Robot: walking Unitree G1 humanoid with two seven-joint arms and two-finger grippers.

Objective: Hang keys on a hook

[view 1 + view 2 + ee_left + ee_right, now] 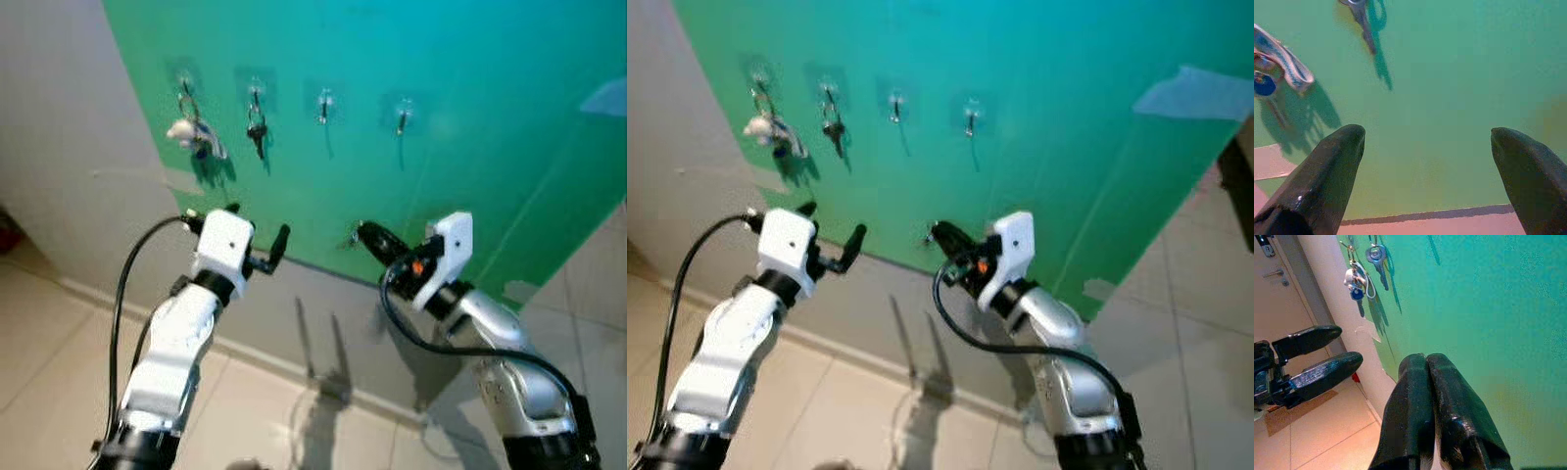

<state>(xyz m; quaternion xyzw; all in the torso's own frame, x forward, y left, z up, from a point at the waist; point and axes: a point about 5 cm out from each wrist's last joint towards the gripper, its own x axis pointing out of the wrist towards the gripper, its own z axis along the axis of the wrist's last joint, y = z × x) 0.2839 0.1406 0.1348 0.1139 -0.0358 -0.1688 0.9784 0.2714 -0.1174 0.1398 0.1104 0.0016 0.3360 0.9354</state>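
Four small hooks sit in a row on a green board (470, 147). The leftmost carries a key bunch (191, 135) with a white tag and a blue fob (1356, 293). A single dark key (257, 132) hangs from the second. The third hook (323, 106) and fourth hook (402, 119) are bare. My left gripper (260, 230) is open below the hung keys, nothing between its fingers (1327, 171). My right gripper (364, 233) is shut near the board's lower edge, below the bare hooks; its fingertips (1426, 362) are pressed together and hold a small key.
Below the board runs a grey wall (294, 313), then a pale tiled floor (59, 333). A door with a handle (1273, 274) stands left of the board. A light patch of tape (1190, 93) is stuck at the board's upper right.
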